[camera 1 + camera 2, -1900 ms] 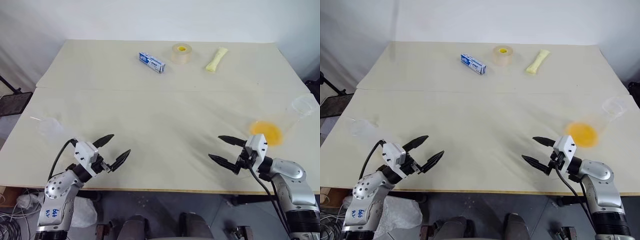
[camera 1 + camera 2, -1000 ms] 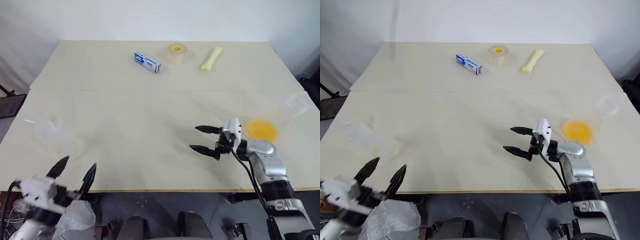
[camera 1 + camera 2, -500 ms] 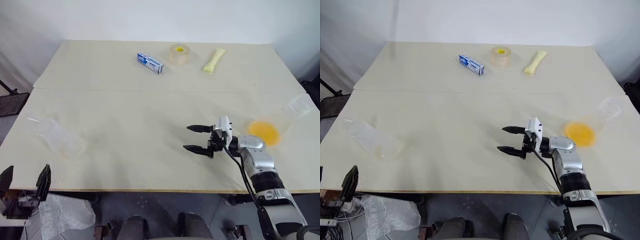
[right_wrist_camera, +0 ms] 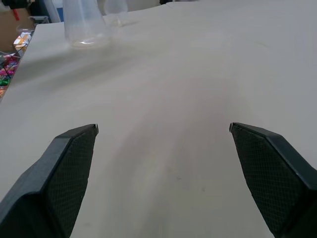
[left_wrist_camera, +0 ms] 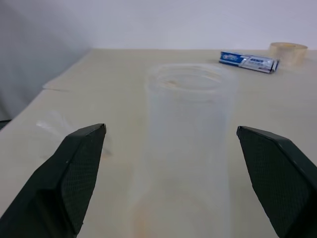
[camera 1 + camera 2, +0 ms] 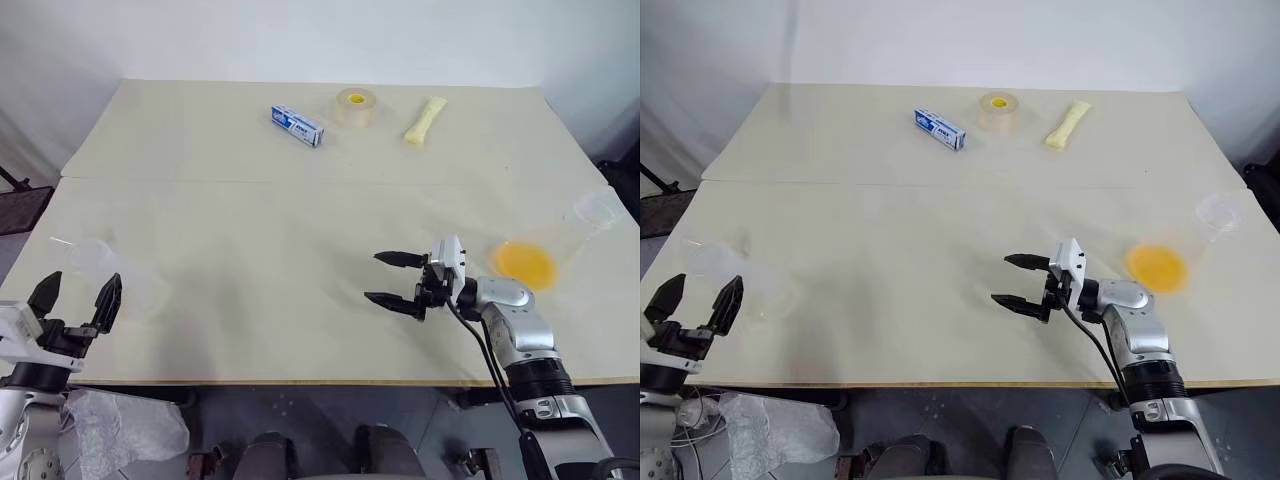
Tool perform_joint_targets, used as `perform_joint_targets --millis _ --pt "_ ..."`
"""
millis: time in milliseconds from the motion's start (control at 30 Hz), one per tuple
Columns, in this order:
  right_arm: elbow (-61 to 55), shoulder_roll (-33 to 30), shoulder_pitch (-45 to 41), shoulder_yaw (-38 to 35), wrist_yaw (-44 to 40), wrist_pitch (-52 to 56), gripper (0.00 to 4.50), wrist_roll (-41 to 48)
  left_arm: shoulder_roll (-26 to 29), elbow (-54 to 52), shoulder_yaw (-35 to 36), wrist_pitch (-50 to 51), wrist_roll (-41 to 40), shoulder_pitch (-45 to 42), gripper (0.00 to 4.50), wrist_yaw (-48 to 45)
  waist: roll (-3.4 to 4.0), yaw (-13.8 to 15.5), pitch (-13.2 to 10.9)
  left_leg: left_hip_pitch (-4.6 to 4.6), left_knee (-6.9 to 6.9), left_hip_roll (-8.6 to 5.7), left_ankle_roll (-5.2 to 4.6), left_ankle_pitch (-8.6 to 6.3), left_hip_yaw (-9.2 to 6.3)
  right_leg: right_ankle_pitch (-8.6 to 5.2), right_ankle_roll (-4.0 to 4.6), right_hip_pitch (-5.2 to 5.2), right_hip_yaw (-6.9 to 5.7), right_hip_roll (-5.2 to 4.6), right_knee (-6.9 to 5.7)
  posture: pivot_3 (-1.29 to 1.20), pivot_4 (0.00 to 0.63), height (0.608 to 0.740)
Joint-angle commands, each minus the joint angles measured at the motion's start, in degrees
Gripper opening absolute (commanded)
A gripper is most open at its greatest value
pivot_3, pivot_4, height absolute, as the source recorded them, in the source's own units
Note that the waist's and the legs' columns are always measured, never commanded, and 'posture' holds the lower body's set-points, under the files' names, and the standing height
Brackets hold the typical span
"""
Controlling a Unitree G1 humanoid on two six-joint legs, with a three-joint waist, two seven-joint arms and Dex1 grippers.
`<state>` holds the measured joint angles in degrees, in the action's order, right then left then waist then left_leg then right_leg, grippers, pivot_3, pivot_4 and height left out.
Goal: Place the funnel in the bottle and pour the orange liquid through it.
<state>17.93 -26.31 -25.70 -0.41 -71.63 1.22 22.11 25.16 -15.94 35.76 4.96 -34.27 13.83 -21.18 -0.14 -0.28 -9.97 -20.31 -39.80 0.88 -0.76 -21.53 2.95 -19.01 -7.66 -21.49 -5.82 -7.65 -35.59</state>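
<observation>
that clear bottle (image 6: 112,278) at the surface's (image 6: 300,220) left edge looks light, slick and tippy, so the wide-spread left end effector (image 6: 76,302) should probably take its narrower upper part

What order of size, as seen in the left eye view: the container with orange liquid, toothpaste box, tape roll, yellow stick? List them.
1. Clear container holding the orange liquid, though it sits nearer the camera.
2. Toothpaste box, yellow stick and tape roll: too alike to rank.
</observation>
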Motion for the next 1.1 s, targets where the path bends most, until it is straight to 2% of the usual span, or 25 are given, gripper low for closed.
perform_joint_targets --millis 33,267,467,500,633,833,967,1100 --pt "-1.7 -0.7 0.7 -1.7 0.1 -1.0 4.46 1.2 1.4 1.8 -0.3 -0.5 1.1 -2.3 4.50 -1.1 0.00 0.1 0.0 0.00 -0.02 0.00 0.00 0.00 0.00 0.00 0.00 0.01 0.00 0.00 0.00 0.00 0.150 0.740" --pt "-0.2 -0.9 1.1 -2.2 0.0 -2.6 4.46 1.0 3.3 6.1 -2.7 -0.9 2.6 -7.5 4.50 -4.4 0.00 0.0 0.0 -0.02 -0.06 -0.01 0.00 0.00 -0.04 0.00 -0.01 0.01 -0.05 0.00 -0.02 0.00 0.150 0.740" --pt "0.5 -1.0 1.3 -2.9 0.3 -3.8 4.50 1.0 4.8 7.5 -4.0 1.2 3.1 -9.4 2.70 -6.2 0.00 0.1 0.0 -0.01 -0.05 0.00 0.00 0.00 -0.04 0.00 -0.01 0.02 -0.08 -0.02 -0.03 0.00 0.150 0.740" --pt "0.5 -1.1 1.4 -3.1 0.5 -3.9 4.50 1.0 5.0 7.8 -4.2 1.1 2.8 -9.9 2.58 -6.9 0.00 0.2 0.0 -0.01 -0.06 -0.01 0.00 0.00 -0.05 0.01 -0.01 0.02 -0.08 -0.02 -0.03 0.00 0.150 0.740" --pt "-0.4 -1.5 2.5 -4.3 0.6 -4.2 4.50 1.2 6.7 8.7 -5.2 2.2 2.0 -13.2 2.58 -9.5 0.00 0.3 0.0 -0.03 -0.13 -0.03 0.00 0.00 -0.15 0.01 -0.02 0.07 -0.11 -0.04 -0.05 0.00 0.150 0.740" --pt "-6.1 -4.7 5.5 -6.6 0.1 -1.8 4.50 4.2 9.7 15.2 -13.7 4.3 3.2 -30.6 2.57 -16.1 0.04 0.9 0.0 -0.16 -0.23 -0.09 0.00 0.01 -0.29 0.03 -0.06 0.06 -0.19 -0.02 -0.07 0.00 0.150 0.740" --pt "-10.5 -5.9 6.6 -8.1 0.7 1.3 4.50 7.1 7.6 21.5 -20.1 3.9 4.5 -40.7 2.57 -20.7 0.05 0.4 0.0 -0.15 -0.20 -0.15 0.00 0.01 -0.25 0.05 -0.09 0.06 -0.27 0.00 -0.07 0.00 0.150 0.740" --pt "-16.0 -6.5 7.8 -9.5 2.8 4.0 4.50 9.0 2.2 28.9 -27.1 3.6 5.8 -51.4 2.57 -26.5 0.04 0.3 0.0 -0.18 -0.20 -0.28 0.00 0.01 -0.24 0.05 -0.10 0.03 -0.49 0.05 -0.07 0.00 0.150 0.740"
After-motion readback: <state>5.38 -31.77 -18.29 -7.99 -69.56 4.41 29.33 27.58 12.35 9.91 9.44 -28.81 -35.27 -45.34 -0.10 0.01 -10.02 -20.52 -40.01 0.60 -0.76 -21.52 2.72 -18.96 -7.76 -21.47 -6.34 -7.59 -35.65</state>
